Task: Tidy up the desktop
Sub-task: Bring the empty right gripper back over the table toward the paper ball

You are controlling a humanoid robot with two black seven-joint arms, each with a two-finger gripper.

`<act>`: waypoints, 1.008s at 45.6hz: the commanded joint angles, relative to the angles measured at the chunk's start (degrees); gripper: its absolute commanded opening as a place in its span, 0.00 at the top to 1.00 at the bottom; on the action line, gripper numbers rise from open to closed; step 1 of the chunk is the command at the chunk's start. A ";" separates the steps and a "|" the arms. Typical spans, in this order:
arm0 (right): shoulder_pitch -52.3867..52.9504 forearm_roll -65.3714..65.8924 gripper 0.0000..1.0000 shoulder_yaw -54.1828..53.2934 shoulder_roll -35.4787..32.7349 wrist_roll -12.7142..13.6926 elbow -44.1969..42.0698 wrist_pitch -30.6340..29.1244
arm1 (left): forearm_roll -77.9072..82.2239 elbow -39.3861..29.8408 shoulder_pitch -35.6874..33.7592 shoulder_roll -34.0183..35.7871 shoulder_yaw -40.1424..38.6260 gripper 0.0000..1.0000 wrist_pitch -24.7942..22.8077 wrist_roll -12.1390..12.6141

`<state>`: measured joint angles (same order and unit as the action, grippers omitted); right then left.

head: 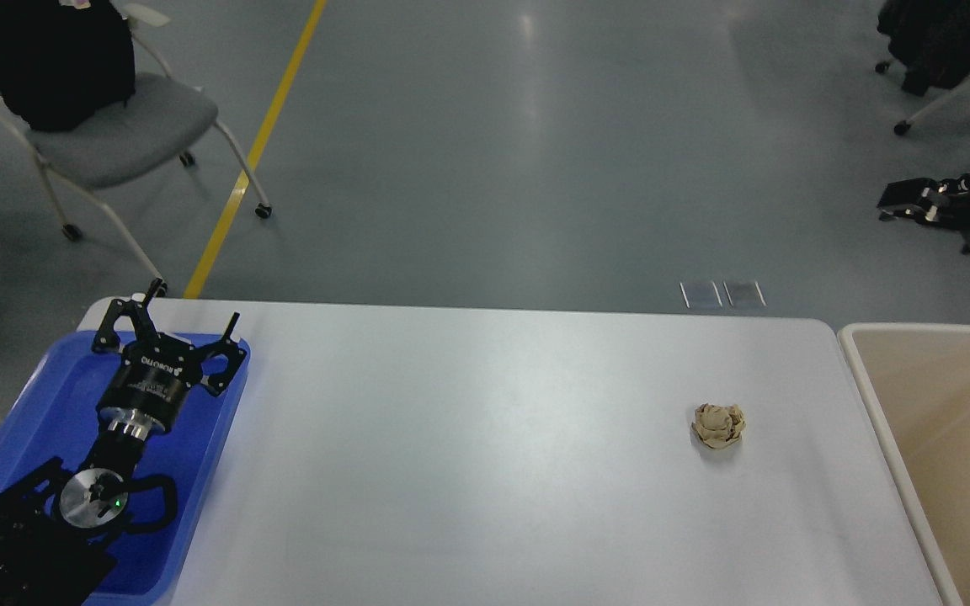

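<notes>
The white desktop fills the lower part of the head view. A crumpled beige paper ball lies on its right part. My left gripper is open and empty, hovering over the far end of the blue tray at the desktop's left end. My right gripper shows at the right edge, raised over the floor beyond the beige bin. It is dark and seen side-on, so I cannot tell its fingers apart. It is far above and behind the paper ball.
The beige bin stands against the desktop's right end. A grey wheeled chair stands on the floor at the far left beside a yellow floor line. More chair legs show at the far right.
</notes>
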<state>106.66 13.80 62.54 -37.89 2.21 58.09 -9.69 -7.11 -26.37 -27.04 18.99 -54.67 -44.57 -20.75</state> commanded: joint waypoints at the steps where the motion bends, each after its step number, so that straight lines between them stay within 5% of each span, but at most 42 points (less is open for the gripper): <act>1: 13.04 0.00 0.00 7.42 7.29 -0.01 13.00 1.34 | -0.01 0.00 -0.03 0.00 0.00 0.01 -0.08 0.00; 22: 19.20 -0.27 0.00 8.83 23.47 -0.01 19.87 -1.29 | -0.01 0.00 0.05 0.00 0.00 0.01 -0.08 0.00; 46: 24.65 -0.70 0.00 6.46 32.70 -0.01 24.61 -17.37 | -0.01 0.00 0.23 0.00 -0.35 0.01 -0.08 0.09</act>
<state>127.96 13.06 70.60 -7.87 2.24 78.84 -19.61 -7.12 -26.37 -26.90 18.98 -54.84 -44.63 -20.74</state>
